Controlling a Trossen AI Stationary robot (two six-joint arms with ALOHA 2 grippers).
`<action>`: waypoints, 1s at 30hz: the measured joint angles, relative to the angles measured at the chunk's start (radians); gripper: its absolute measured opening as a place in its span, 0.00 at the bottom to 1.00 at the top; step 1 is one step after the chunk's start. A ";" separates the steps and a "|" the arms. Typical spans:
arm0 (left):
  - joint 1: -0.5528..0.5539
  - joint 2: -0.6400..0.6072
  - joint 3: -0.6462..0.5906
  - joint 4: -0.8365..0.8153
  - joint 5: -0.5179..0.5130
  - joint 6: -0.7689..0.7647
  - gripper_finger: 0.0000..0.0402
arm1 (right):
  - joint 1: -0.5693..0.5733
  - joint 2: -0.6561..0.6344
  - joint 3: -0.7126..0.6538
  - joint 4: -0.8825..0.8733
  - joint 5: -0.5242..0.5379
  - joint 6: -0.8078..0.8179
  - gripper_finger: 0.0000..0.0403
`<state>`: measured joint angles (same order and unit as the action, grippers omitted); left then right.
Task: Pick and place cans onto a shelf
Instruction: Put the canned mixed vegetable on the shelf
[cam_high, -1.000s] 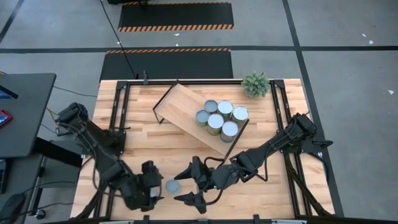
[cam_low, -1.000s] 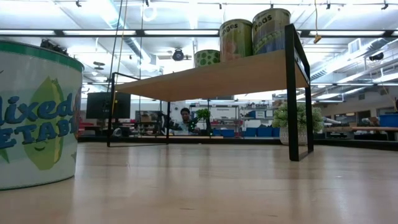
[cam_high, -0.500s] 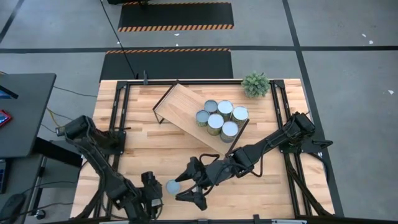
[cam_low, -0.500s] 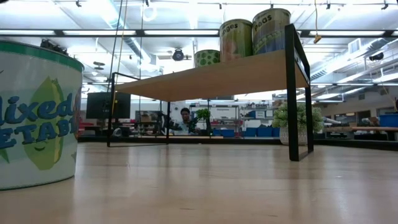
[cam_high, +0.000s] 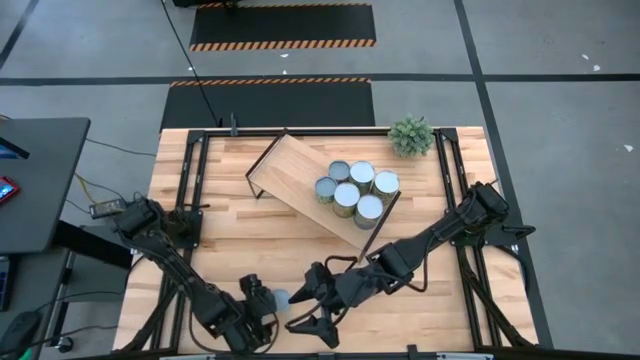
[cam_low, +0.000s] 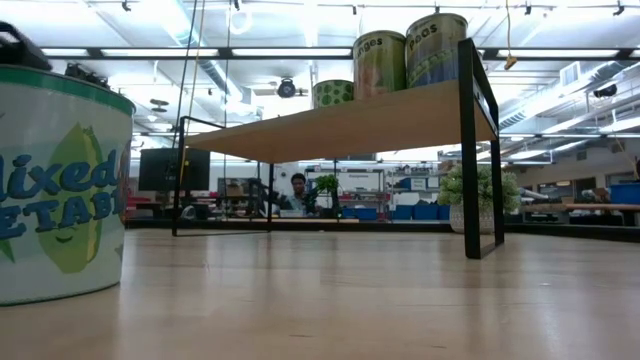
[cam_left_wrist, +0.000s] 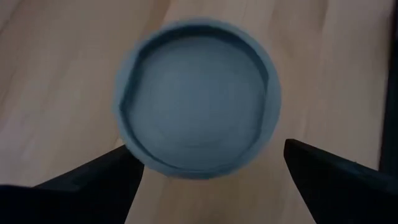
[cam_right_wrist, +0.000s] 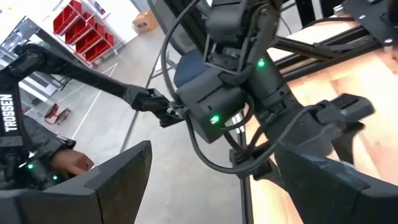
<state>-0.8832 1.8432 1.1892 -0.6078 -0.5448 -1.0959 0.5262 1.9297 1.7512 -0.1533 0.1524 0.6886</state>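
Near the bottom edge of the high view, left of centre, we see one small cylindrical metal can with a pale blue-grey round top (cam_high: 279, 297) standing upright on the wooden tabletop (cam_high: 250, 235), well apart from the others. Six more silvery cans (cam_high: 356, 187) sit clustered at the right end of the rectangular light wood shelf on its thin black frame (cam_high: 295, 175), in the upper middle of that view.

The relation that matters: the left gripper (cam_high: 258, 300) hangs right over the lone can, its wrist camera looking straight down the can's vertical axis. There the blue-grey top (cam_left_wrist: 198, 96) fills the frame's centre, with a dark finger (cam_left_wrist: 87, 186) low on each side, spread wider than the can and not touching it.

The right gripper (cam_high: 315, 305), fingers wide and empty, sits just right of the can. We judge the left arm better placed; a straight descent should bracket the can.
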 joint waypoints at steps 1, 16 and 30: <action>0.002 0.000 0.000 0.018 -0.008 0.006 0.96 | 0.003 0.000 0.000 0.001 0.000 0.000 0.86; 0.032 0.026 0.000 0.065 -0.101 0.019 0.96 | 0.013 0.000 0.000 0.001 -0.003 0.066 0.86; 0.059 0.027 -0.001 0.090 -0.082 0.071 0.65 | 0.031 -0.081 0.000 -0.215 -0.007 0.075 0.86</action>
<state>-0.8238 1.8703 1.1885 -0.5177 -0.6273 -1.0251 0.5575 1.8487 1.7515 -0.3683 0.1453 0.7634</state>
